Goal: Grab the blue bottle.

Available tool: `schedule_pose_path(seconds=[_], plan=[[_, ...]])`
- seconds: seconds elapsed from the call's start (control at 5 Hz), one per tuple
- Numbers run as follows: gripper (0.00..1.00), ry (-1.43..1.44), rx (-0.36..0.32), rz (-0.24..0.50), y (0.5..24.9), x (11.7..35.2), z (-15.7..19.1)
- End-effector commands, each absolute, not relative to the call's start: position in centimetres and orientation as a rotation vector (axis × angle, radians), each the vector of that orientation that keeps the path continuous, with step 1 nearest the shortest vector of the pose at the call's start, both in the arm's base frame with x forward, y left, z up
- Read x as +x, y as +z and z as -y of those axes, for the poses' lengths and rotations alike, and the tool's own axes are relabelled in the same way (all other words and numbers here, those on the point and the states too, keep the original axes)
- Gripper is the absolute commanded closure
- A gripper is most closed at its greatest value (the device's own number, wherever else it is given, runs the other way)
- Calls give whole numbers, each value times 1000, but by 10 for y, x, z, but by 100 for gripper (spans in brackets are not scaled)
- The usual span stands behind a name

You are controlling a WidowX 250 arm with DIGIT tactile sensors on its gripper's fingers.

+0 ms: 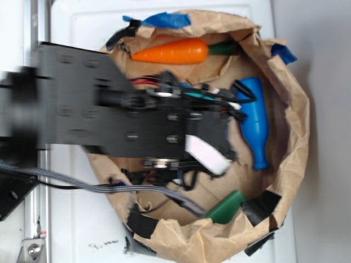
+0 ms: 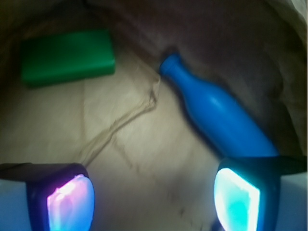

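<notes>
The blue bottle [image 1: 256, 119] lies on its side on brown paper inside the paper-lined basin, at the right. In the wrist view the bottle [image 2: 216, 113] runs diagonally, neck pointing up-left, its wide body reaching down behind my right fingertip. My gripper [image 2: 154, 199] is open, with only bare paper between the lit pads. It hovers to the left of the bottle. In the exterior view the gripper [image 1: 227, 134] sits just left of the bottle, mostly hidden by the black arm.
An orange carrot [image 1: 171, 52] with a dark green top lies at the back. A green block [image 1: 227, 207] [image 2: 67, 57] lies near the front wall. Crumpled paper walls [image 1: 296, 109] ring the basin, with blue tape scraps [image 1: 164, 20] on the rim.
</notes>
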State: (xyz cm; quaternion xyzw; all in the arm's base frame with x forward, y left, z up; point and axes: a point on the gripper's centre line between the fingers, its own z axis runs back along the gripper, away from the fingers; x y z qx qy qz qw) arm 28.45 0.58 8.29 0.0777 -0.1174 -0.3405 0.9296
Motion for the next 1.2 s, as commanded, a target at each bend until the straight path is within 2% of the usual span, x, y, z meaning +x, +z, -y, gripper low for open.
schedule_pose_path(seconds=[0.0,0.4,0.6,0.8,1.0], plan=[[0,-705,180,289,99,293,0],[0,-705,180,289,99,293,0],[0,-956,157,296,91,289,-9],[0,-1086,178,330,84,288,-22],[0,-1081,220,309,76,290,-30]])
